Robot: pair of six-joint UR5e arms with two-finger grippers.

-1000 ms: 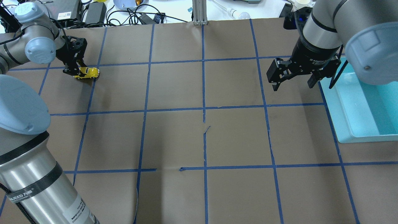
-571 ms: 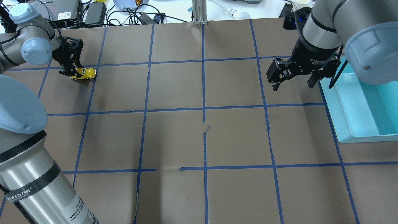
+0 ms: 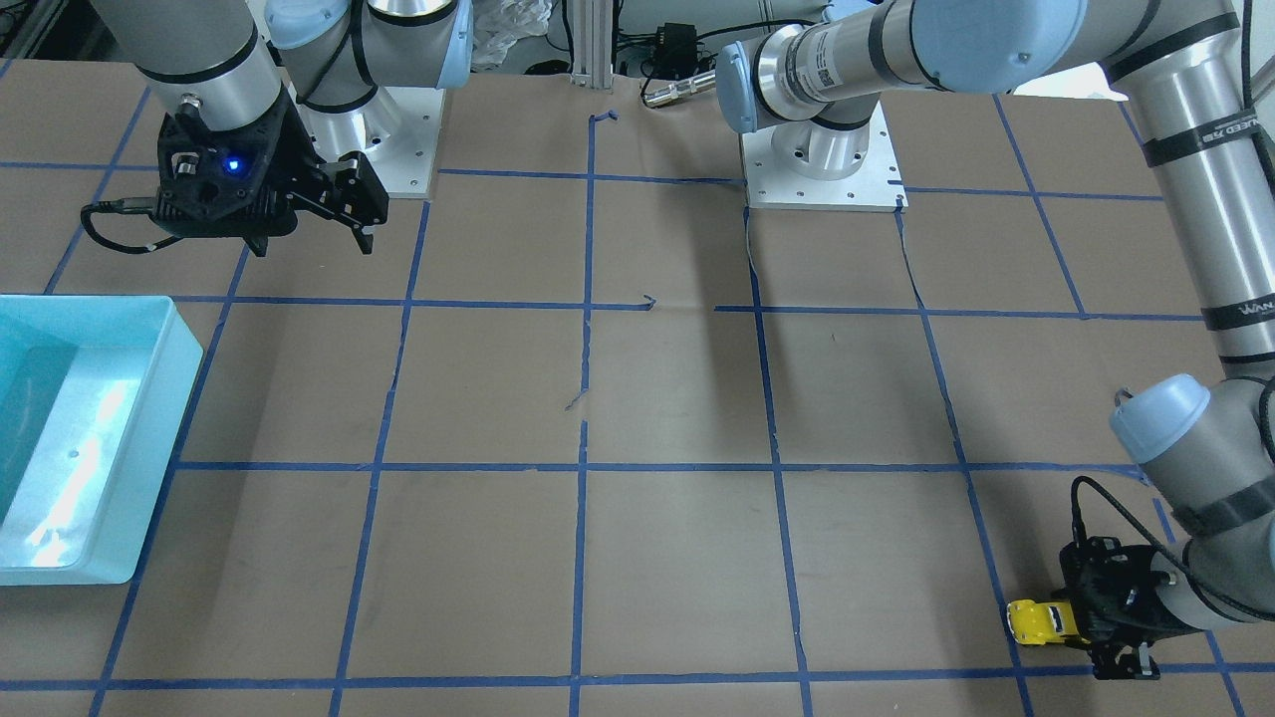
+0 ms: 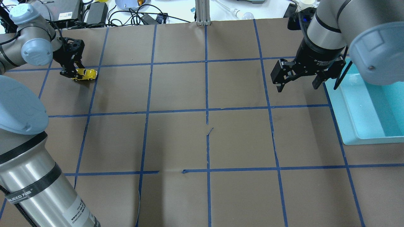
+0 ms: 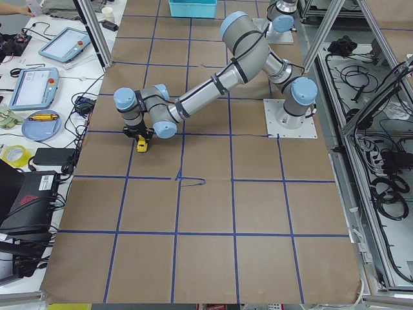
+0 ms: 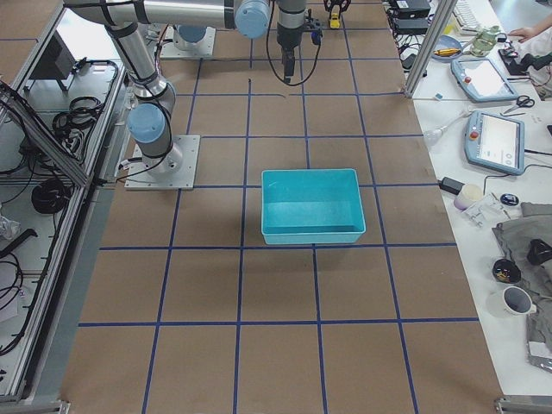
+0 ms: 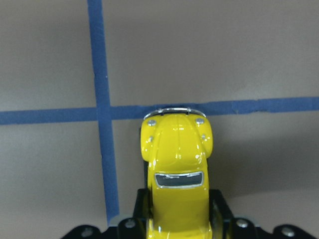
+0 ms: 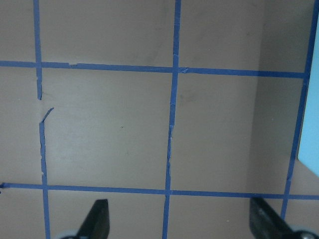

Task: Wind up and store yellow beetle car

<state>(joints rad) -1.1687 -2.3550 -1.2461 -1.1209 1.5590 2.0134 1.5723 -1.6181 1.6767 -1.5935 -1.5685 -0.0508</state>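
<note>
Yellow car [image 7: 177,164], at the bench [image 4: 240,138] end farthest from the bin [image 4: 339,107], pinched across its rear half by left claw [image 4: 75,75], nose pointing outward. Probably light, rigid and glossy, hence slippery; best held low on the flat sides, clear of the wheels and the thin chrome bumper. Right claw [image 4: 297,85] spread wide, holding nothing, just beside the bin. No writing legible on the car. Readable elsewhere: "LEED" on left-arm band [image 4: 22,196]; "2F Adaptive", faintly, on the wrist above right claw.
</note>
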